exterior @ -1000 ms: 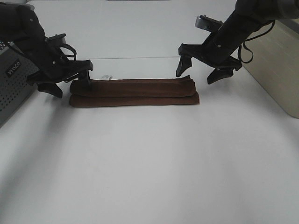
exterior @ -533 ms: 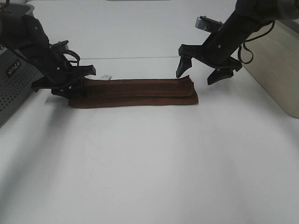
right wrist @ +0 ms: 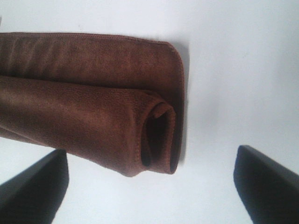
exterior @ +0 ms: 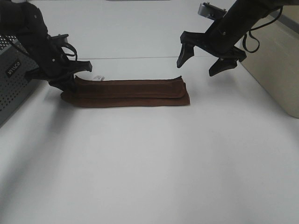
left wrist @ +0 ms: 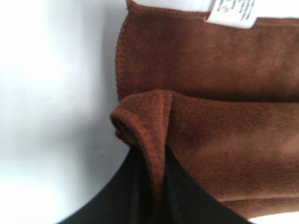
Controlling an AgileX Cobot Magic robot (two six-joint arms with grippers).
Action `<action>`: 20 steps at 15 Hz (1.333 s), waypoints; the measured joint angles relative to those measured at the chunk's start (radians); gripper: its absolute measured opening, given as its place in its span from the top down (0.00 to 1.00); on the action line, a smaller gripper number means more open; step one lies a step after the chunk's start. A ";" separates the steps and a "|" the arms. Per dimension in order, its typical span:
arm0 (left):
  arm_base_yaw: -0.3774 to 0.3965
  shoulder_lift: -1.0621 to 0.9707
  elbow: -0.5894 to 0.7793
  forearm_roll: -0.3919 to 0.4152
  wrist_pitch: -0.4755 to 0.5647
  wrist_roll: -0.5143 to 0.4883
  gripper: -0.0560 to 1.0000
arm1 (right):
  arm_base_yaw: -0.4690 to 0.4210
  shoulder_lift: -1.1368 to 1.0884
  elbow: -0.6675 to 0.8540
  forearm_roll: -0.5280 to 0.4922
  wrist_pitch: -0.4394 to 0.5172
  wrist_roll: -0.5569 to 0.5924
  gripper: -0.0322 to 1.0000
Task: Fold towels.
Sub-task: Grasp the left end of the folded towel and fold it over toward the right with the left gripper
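Note:
The dark reddish-brown towel (exterior: pixel 128 92) lies folded into a long narrow strip across the white table, its small white tag (exterior: pixel 98 78) at the far left edge. My left gripper (exterior: pixel 69 83) is shut on the strip's left end. In the left wrist view the black fingers (left wrist: pixel 191 200) pinch a raised fold of the towel (left wrist: pixel 149 116), with the tag (left wrist: pixel 232 11) beyond. My right gripper (exterior: pixel 196 65) is open and empty, hanging above and beyond the right end. The right wrist view shows that rolled end (right wrist: pixel 117 121) between the spread fingertips (right wrist: pixel 32 196).
A grey perforated box (exterior: pixel 14 79) stands at the left edge, close to my left arm. A beige box (exterior: pixel 275 60) stands at the right, behind my right arm. The white table (exterior: pixel 149 163) stretches toward the front.
My left gripper closed on the towel's left end and pulled the whole strip a little to the left. My right gripper stayed open and rose slightly away from the right end.

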 joint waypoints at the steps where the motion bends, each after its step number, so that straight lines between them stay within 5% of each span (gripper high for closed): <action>1: 0.000 -0.019 -0.031 0.036 0.041 -0.032 0.88 | 0.000 -0.020 0.000 0.000 0.018 0.000 0.10; 4: -0.014 -0.081 -0.093 0.034 0.103 -0.065 0.88 | 0.000 -0.074 0.000 0.000 0.068 0.000 0.10; 7: -0.125 -0.084 -0.142 -0.053 0.119 -0.089 0.88 | 0.000 -0.124 0.000 0.000 0.098 0.000 0.10; 10: -0.265 -0.082 -0.143 -0.090 0.017 -0.165 0.88 | 0.000 -0.157 0.000 -0.012 0.153 0.000 0.10; 14: -0.353 -0.042 -0.147 -0.125 -0.154 -0.260 0.85 | 0.000 -0.171 0.000 -0.042 0.211 0.000 0.10; 15: -0.362 -0.031 -0.147 -0.132 -0.169 -0.278 0.76 | 0.000 -0.173 0.000 -0.042 0.222 0.000 0.10; 18: -0.371 -0.022 -0.147 -0.184 -0.235 -0.291 0.31 | 0.000 -0.179 0.000 -0.043 0.227 0.007 0.10; 20: -0.372 -0.033 -0.147 -0.187 -0.257 -0.281 0.18 | 0.000 -0.179 0.000 -0.043 0.223 0.011 0.10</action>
